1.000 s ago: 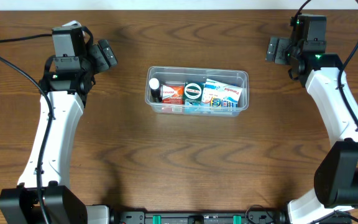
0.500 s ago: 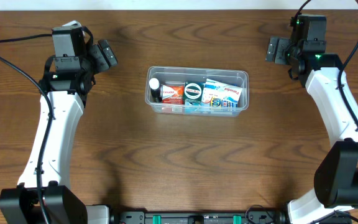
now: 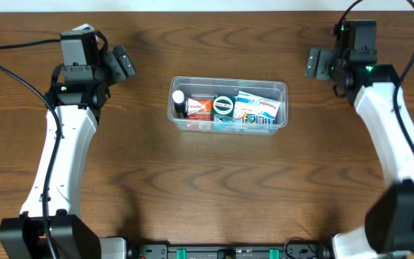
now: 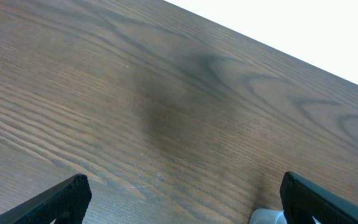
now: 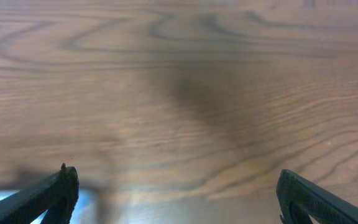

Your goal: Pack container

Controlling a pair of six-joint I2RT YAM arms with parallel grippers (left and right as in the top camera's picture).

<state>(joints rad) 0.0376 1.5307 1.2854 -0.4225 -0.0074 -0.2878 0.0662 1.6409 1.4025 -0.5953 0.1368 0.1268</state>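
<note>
The container (image 3: 228, 81), a clear plastic tub, stands in the middle of the table. In it are a small white-capped bottle (image 3: 179, 102), a red box (image 3: 200, 108), a teal box (image 3: 223, 106) and blue-and-white boxes (image 3: 259, 110). My left gripper (image 3: 123, 63) hovers open to the tub's upper left, well apart from it. In the left wrist view the left gripper (image 4: 185, 199) has only bare wood between its fingers (image 4: 67, 198). My right gripper (image 3: 316, 62) is open to the tub's upper right. The right wrist view shows the right gripper (image 5: 179, 198) over blurred wood, empty.
The dark wooden table (image 3: 214, 187) reaches a white back edge (image 4: 303, 31) just beyond the left gripper. A pale rounded corner (image 4: 265, 217) shows at the bottom of the left wrist view. Black cables (image 3: 13, 68) trail over the left side.
The right arm has shifted slightly to the front, and its wrist view is blurred by motion. The left arm and the tub's contents have not moved.
</note>
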